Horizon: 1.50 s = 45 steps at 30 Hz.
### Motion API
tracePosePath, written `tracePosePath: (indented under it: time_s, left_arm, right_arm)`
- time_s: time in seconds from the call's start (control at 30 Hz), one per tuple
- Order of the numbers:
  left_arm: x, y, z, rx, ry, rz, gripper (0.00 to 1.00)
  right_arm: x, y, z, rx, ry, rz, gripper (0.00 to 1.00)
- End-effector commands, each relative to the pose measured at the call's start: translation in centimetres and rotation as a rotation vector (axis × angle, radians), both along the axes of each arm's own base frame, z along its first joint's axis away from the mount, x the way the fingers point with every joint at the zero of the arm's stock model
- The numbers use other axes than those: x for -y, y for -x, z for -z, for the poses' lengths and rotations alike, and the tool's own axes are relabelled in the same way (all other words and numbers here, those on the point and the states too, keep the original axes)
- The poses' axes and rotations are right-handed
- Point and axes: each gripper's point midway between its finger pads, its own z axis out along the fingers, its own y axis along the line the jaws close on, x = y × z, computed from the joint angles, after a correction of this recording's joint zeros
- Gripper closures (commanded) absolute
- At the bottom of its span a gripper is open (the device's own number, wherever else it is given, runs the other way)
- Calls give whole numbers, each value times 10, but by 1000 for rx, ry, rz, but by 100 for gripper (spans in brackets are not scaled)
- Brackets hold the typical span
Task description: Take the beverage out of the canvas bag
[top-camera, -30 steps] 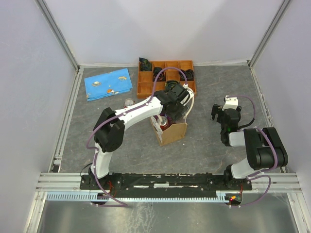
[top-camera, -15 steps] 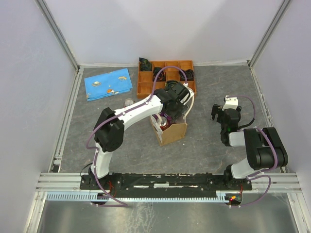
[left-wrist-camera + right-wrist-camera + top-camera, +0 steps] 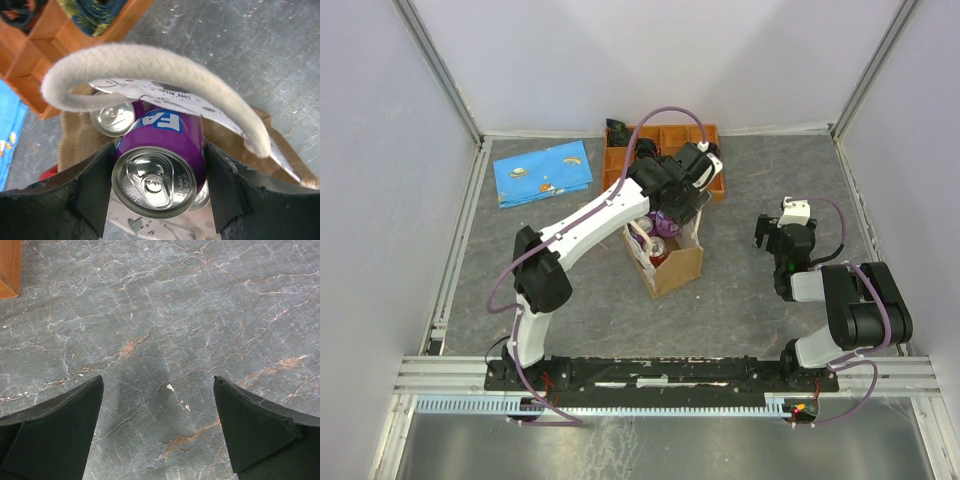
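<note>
The purple can [image 3: 165, 145] is clamped between the two fingers of the left hand [image 3: 158, 187], gripped at its sides near the lid; it is held at the mouth of the canvas bag [image 3: 678, 270], which stands on the desk [image 3: 165, 305] just in front of the orange compartment tray [image 3: 615, 172]. The can's lower end is hidden behind a white printed panel of the bag, so whether it is wholly clear of the opening cannot be told. The right hand [image 3: 157, 390] is spread wide over bare desk, well apart from the bag, holding nothing.

The chief risk is judged to be the white loop handle [image 3: 150, 60], which arches close across the can's far end; if the can is drawn out toward it, the loop could be caught and the light bag dragged or tipped, since nothing steadies it. A slip is also possible; only smooth metal is pinched, and a dropped can would land on the cans below.

By count: one bag; one handle plainly seen in the wrist view, the second not made out; one purple can held; at least two more cans left inside, a silver lid [image 3: 112, 116] beside the purple one and a red can [image 3: 659, 251] seen from above; one tray; one flat blue printed item [image 3: 544, 172]; two arms.
</note>
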Motion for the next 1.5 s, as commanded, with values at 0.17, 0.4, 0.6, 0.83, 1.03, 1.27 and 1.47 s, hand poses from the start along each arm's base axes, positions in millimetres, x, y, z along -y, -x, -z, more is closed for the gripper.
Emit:
tracePosePath:
  time_s: [0.17,0.4,0.6,0.83,1.03,1.27,1.47]
  left_arm:
    - [-53,-26,-138,341,24,-125,97]
    - [-87,-17,-193,463,62,-210,97]
    - [-136,-12,-214,511,39,-330,97]
    - [-199,-2,-165,428,37,-479,97]
    - [-195,14,-114,358,129,-476,97]
    - [-176,32,-66,274,262,-448,97]
    - [-179,38,-35,283,315,-493,97]
  right_arm:
    - [1,-12,-20,67,1,1,1]
    - [1,-12,-20,67,1,1,1]
    - [1,-12,-20,66,1,1,1]
    - [1,-12,-20,68,1,0,1]
    - [1,-12,-20,66,1,0,1]
    - [1,-12,-20,67,1,1,1]
    - [1,-12,-20,67,0,1,1]
